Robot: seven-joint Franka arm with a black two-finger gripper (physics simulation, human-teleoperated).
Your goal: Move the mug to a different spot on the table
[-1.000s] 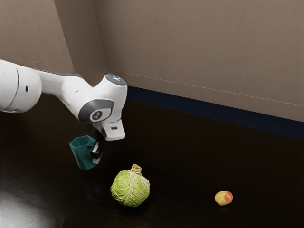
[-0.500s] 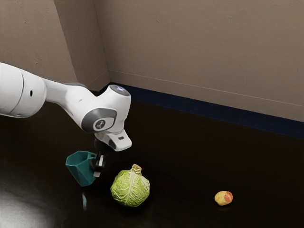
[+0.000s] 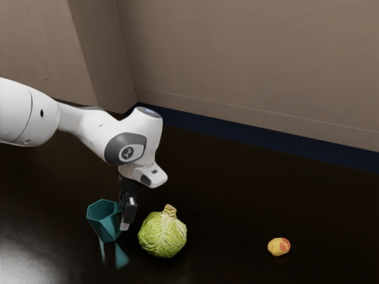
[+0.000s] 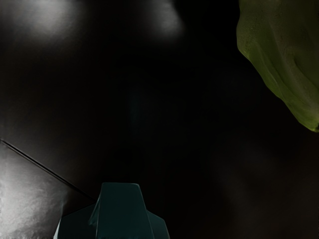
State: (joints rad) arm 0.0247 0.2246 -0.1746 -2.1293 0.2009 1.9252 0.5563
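Low over the glossy dark table point(image 3: 237, 195), my black two-finger claw point(image 3: 124, 223) clamps the handle of one faceted teal mug point(image 3: 103, 220). One leafy green cabbage point(image 3: 162, 234) sits just beside at three o'clock; one small yellow-red fruit point(image 3: 278, 246), well beyond.

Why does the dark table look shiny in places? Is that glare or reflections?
Both. Exterior view: the glossy table mirrors the mug as a teal streak beneath it, with pale glare toward the view's lower left. Wrist view: soft white glare patches lie on the table, apart from the cabbage.
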